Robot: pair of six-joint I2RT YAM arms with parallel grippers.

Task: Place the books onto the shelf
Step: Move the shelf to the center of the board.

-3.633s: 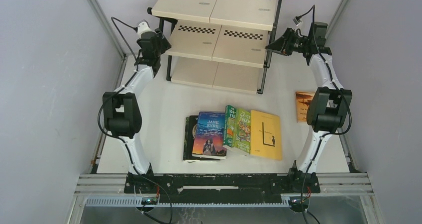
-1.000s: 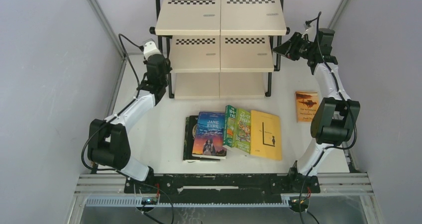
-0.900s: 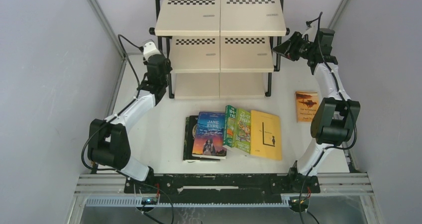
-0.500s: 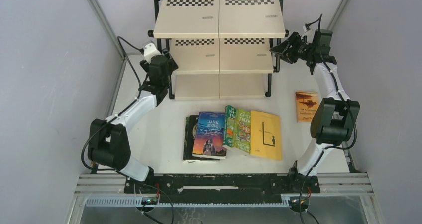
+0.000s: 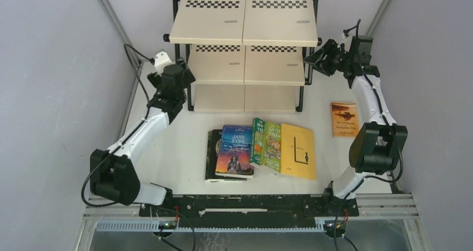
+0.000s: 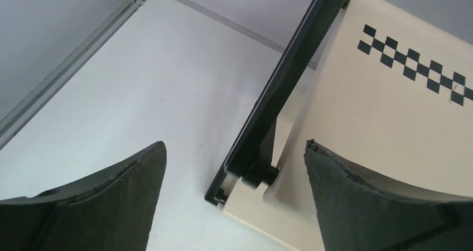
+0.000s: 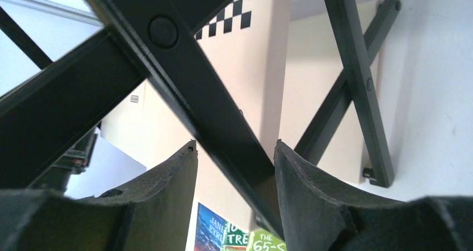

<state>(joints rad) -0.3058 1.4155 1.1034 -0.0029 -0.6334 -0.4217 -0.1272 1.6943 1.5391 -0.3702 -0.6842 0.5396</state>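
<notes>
Across the far end of the worktop (image 5: 184, 145) stands the shelf (image 5: 244, 17), all three boards bare. Its long axis runs left to right, and the open front faces the arm bases.

Left gripper (image 6: 234, 146): at the shelf's left end frame. The jaws are wide apart with the black upright beyond them, and nothing is held.

Right gripper (image 7: 235, 144): at the right end frame. The jaws are parted astride a diagonal brace, and cream board shows between the brace and one jaw, so I read it as unclamped.

Books: none shelved. Five lie flat, covers up, in a close row at mid-worktop: black book (image 5: 212, 153), "Jane Eyre" (image 5: 236, 150) partly on it, two green books (image 5: 273, 145) and the yellow book (image 5: 298, 150). The orange book (image 5: 344, 119) lies apart, beside the right arm. Each book's long axis runs near to far, with titles upright as read from the bases.

Assessment: the step in hand appears to be work at the shelf's ends, ahead of any loading. Done well, both pairs of jaws draw straight outward off the frame, so that neither catches a bar and slews the unit. Loading should then begin with an outer, unburdened book, the yellow or the orange. A flat paperback offers little edge to grip.
</notes>
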